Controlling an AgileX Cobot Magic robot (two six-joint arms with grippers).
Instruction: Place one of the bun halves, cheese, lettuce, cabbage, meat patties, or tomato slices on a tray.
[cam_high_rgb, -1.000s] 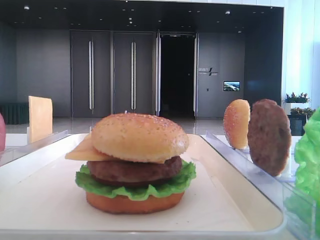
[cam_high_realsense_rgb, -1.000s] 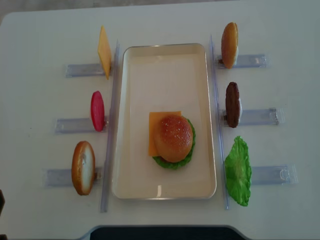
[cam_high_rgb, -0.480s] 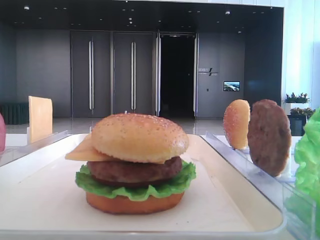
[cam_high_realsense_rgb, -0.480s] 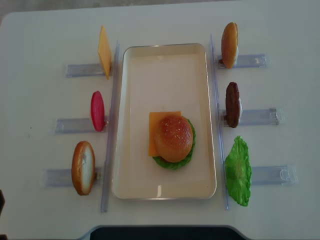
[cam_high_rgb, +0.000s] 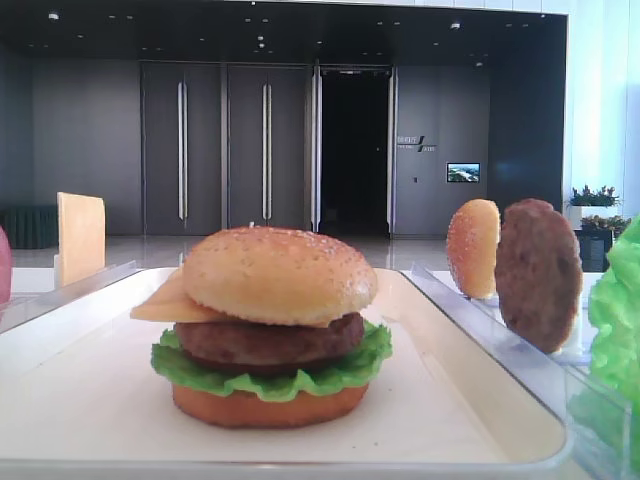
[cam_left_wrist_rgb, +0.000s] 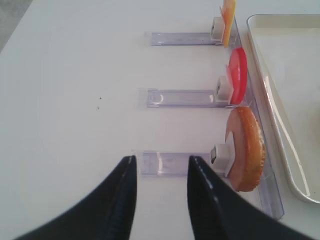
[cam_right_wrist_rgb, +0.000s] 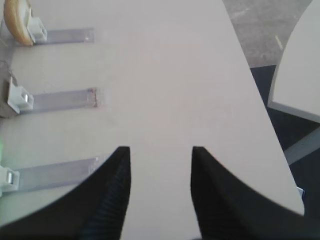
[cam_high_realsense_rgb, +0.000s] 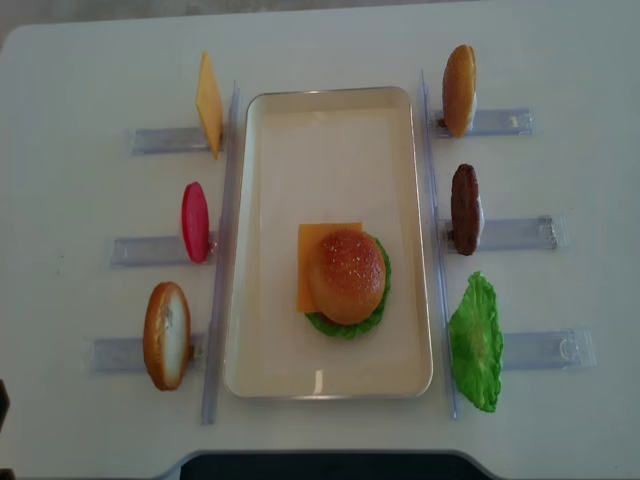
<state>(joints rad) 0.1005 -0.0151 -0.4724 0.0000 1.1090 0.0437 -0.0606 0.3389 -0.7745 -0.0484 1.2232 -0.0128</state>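
On the white tray (cam_high_realsense_rgb: 330, 140) stands a stacked burger: a sesame bun half (cam_high_realsense_rgb: 346, 275) over cheese (cam_high_realsense_rgb: 312, 240), a meat patty (cam_high_rgb: 265, 340), lettuce (cam_high_rgb: 270, 375) and a base. Standing in racks on the left are cheese (cam_high_realsense_rgb: 208, 103), a tomato slice (cam_high_realsense_rgb: 195, 221) and a bun piece (cam_high_realsense_rgb: 166, 334). On the right stand a bun half (cam_high_realsense_rgb: 459, 75), a patty (cam_high_realsense_rgb: 464, 208) and lettuce (cam_high_realsense_rgb: 476, 342). My left gripper (cam_left_wrist_rgb: 161, 160) is open over the table, left of the bun piece (cam_left_wrist_rgb: 247, 150). My right gripper (cam_right_wrist_rgb: 161, 150) is open and empty, right of the racks. No cabbage shows.
Clear plastic racks (cam_high_realsense_rgb: 520, 232) lie on both sides of the tray, with long clear rails (cam_high_realsense_rgb: 218, 250) along its edges. In the right wrist view the table's right edge (cam_right_wrist_rgb: 260, 110) is near, with dark floor and another table (cam_right_wrist_rgb: 300, 65) beyond it.
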